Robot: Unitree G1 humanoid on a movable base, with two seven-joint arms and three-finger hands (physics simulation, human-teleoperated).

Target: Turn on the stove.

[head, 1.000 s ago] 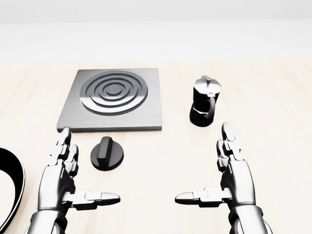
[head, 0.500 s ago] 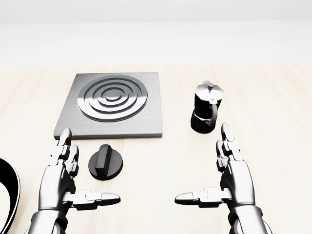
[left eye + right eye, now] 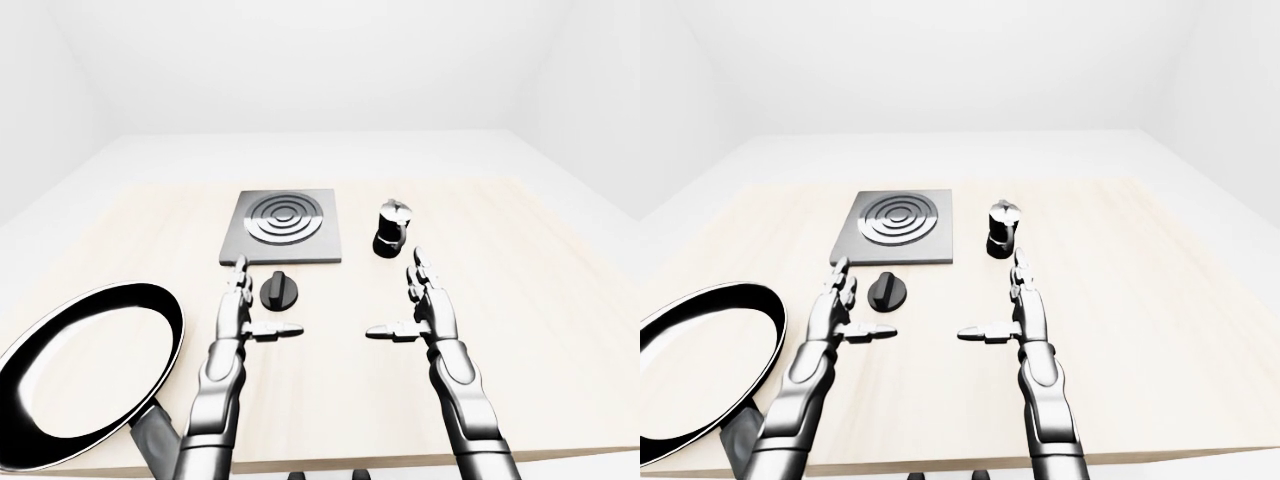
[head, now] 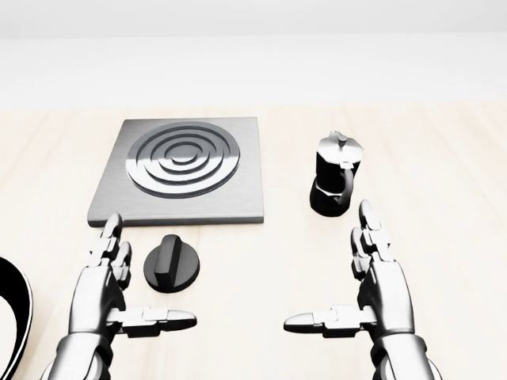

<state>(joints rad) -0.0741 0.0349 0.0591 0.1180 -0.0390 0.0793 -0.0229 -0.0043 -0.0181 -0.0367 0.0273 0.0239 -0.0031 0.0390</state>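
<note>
Head view: left hand spread, palm inward, thumb pointing right, fingers toward the top, holding nothing. Black stove knob lies just right of its fingers, above the thumb, near but not touching. Stove plate with its ring burner sits above the knob and above the left fingertips, apart from them. Right hand also spread and empty, thumb pointing left; moka pot stands just above its fingertips, slightly left. Frying pan lies well left of the left hand on the wooden table.
</note>
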